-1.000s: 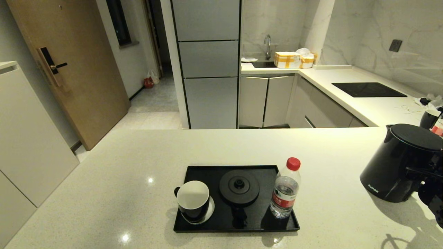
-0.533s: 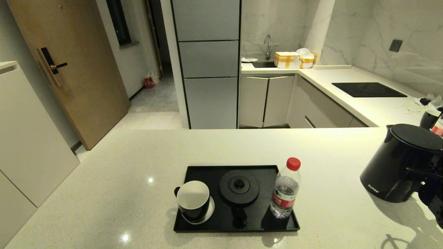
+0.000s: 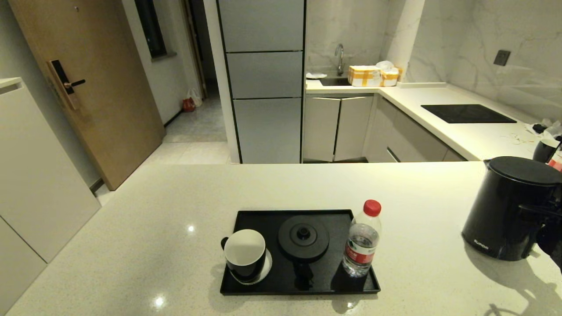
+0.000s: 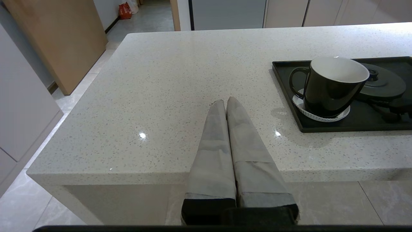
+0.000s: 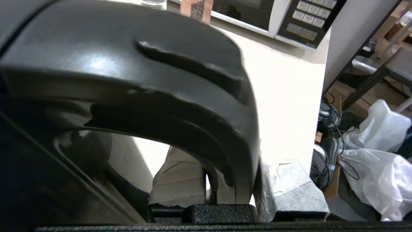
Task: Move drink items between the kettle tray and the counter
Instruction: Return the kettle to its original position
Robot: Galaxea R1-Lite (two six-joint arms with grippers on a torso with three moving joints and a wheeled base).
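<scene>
The tall black kettle (image 3: 511, 210) stands upright at the counter's (image 3: 175, 245) far right edge. My right gripper (image 5: 235, 180) is shut on its loop handle (image 5: 193, 106), one finger inside the loop and one outside. I cannot tell whether the kettle's foot touches the counter. The black tray (image 3: 298, 291) lies at the front centre. It carries the round base disc (image 3: 304, 238), the black mug (image 3: 244, 254) on a white coaster (image 3: 268, 265), and the red-capped bottle (image 3: 362, 241). My left gripper (image 4: 225, 102) is shut and empty over the counter's front edge, left of the mug (image 4: 331, 87).
Beyond the kettle, another dark mug (image 3: 544, 150) stands on the side worktop, near a black hob panel (image 3: 467, 114). Taped boxes (image 3: 371, 75) sit by the sink at the back. A microwave (image 5: 276, 16) shows behind the kettle in the right wrist view.
The kettle was tilted and now stands upright, shifted a little to the right with my right gripper. The tray, mug and bottle have not moved.
</scene>
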